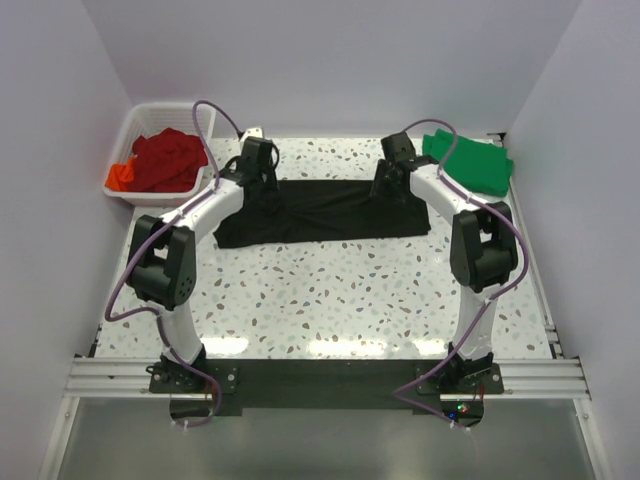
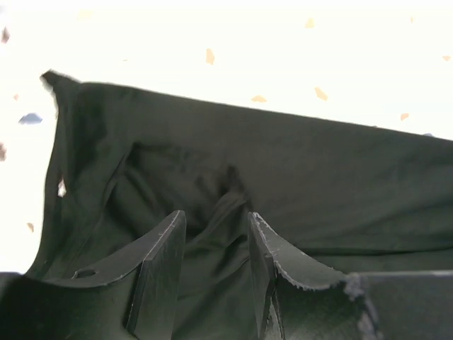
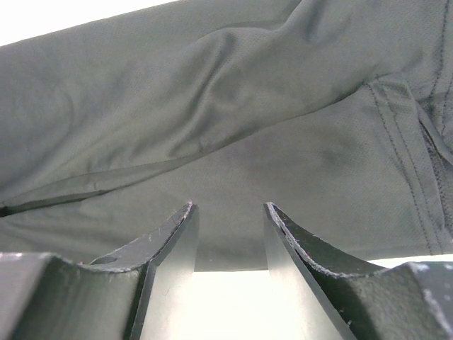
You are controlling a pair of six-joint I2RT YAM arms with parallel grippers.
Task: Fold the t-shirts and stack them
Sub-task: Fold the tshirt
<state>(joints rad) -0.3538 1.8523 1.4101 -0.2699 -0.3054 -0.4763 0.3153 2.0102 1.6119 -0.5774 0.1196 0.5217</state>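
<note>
Under both arms, black t-shirt, half-hidden

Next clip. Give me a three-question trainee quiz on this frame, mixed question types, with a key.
1. True or false: the green shirt lies in the basket.
2. Which shirt are both pincers over? A) red B) black C) orange
3. Fill in: the red shirt and orange shirt sit in the ____ at the far left.

Key:
1. False; it lies on the table at the far right.
2. B; the left pincer and right pincer are both at the black shirt, jaws apart.
3. basket
</note>
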